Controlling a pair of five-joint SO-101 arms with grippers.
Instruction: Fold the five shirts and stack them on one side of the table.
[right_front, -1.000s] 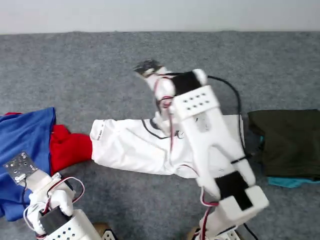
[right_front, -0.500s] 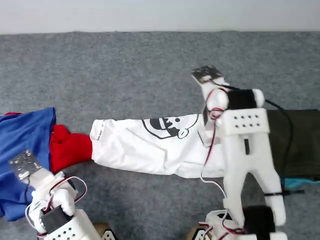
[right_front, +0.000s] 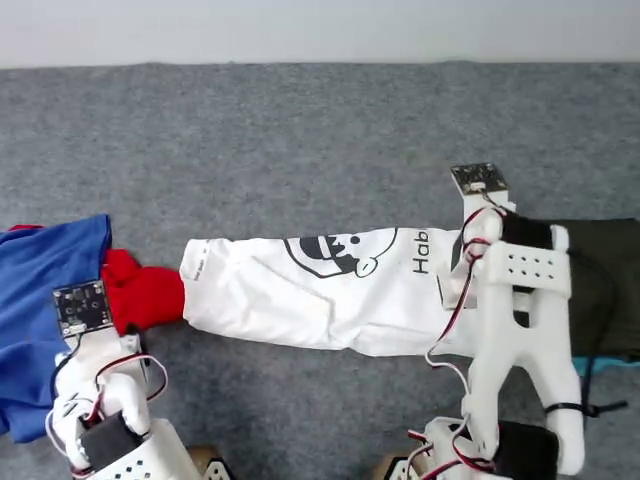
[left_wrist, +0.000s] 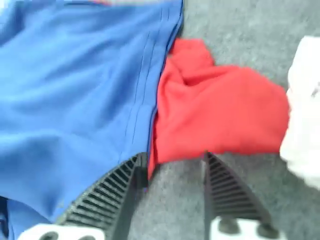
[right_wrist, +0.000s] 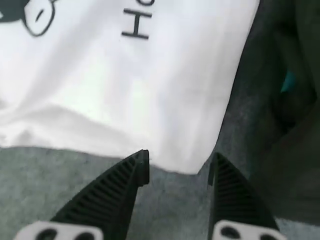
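A white shirt (right_front: 320, 290) with a black print lies folded into a long strip across the middle of the table. A red shirt (right_front: 140, 295) pokes out at its left end, beside a blue shirt (right_front: 40, 280). At the right lies a dark green shirt (right_front: 600, 280) with a teal one (right_front: 585, 365) under it. My right gripper (right_wrist: 177, 170) is open, hovering over the white shirt's (right_wrist: 150, 75) near right corner beside the dark shirt (right_wrist: 285, 100). My left gripper (left_wrist: 172, 185) is open just above the table at the near edges of the red shirt (left_wrist: 220, 110) and blue shirt (left_wrist: 75, 100).
The grey carpeted table (right_front: 300, 140) stretches bare behind the shirts. My right arm (right_front: 515, 300) covers the gap between the white and dark shirts. My left arm (right_front: 100, 400) stands at the near left over the blue shirt's edge.
My right arm has swung right, from above the middle of the white shirt to its right end, uncovering the print. My left wrist has moved right and forward, toward the red shirt.
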